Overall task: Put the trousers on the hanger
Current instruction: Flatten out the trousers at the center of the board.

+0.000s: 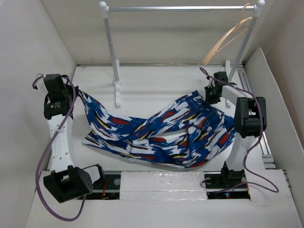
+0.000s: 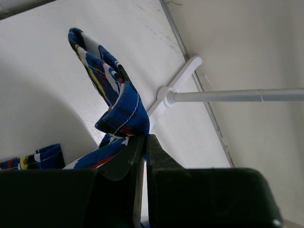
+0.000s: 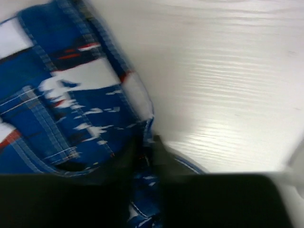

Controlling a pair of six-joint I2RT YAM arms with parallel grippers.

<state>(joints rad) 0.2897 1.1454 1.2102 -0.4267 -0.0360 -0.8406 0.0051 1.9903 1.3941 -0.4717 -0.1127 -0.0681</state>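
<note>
Motion blur smears the right gripper (image 3: 146, 143) into the trousers (image 3: 71, 95), its fingertips indistinct. Near the far right corner, the hook of the hanger (image 1: 222, 42) is too thin to trace.
</note>
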